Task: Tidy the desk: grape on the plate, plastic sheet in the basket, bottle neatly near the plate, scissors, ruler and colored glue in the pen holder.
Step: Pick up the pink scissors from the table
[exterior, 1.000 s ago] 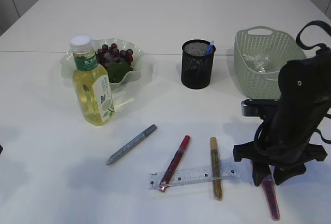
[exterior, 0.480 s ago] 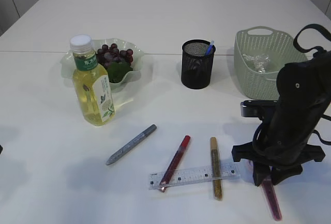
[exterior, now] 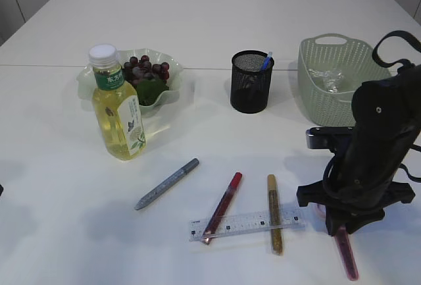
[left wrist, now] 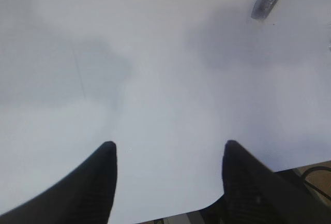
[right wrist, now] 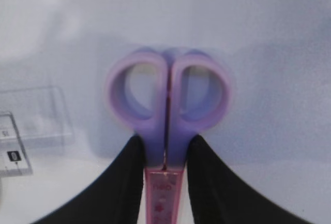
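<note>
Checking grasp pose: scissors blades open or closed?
Closed. In the right wrist view the scissors lie with both handle loops pressed together, the gripper's fingers flanking the neck.

Open table point(exterior: 59, 193) left — pens point(exterior: 222, 207) mid-front

Slanted front view — close downward wrists

bottle point(exterior: 119, 110) before plate point(exterior: 172, 74), ruler point(exterior: 247, 223) over glue point(exterior: 274, 214)
</note>
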Robot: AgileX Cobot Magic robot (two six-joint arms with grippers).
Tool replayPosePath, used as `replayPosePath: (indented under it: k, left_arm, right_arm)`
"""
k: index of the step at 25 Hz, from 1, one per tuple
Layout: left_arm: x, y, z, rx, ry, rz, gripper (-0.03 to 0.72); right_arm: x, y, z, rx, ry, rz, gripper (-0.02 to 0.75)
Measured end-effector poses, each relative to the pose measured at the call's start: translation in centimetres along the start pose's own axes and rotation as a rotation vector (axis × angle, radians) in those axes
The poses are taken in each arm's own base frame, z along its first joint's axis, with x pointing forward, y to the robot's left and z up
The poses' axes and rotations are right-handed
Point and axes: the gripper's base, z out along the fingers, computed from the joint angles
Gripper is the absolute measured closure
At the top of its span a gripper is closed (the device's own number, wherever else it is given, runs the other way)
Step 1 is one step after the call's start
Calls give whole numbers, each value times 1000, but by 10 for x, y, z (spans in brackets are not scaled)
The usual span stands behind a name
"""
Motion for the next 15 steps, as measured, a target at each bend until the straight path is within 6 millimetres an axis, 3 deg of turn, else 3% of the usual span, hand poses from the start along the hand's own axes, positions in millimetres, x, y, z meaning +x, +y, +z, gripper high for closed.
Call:
replayPosePath:
  k: [15]
  left_arm:
    - [0,0,0,0,0,0,221]
  right_arm:
    - [-2,0,0,-4,-22,-3,497]
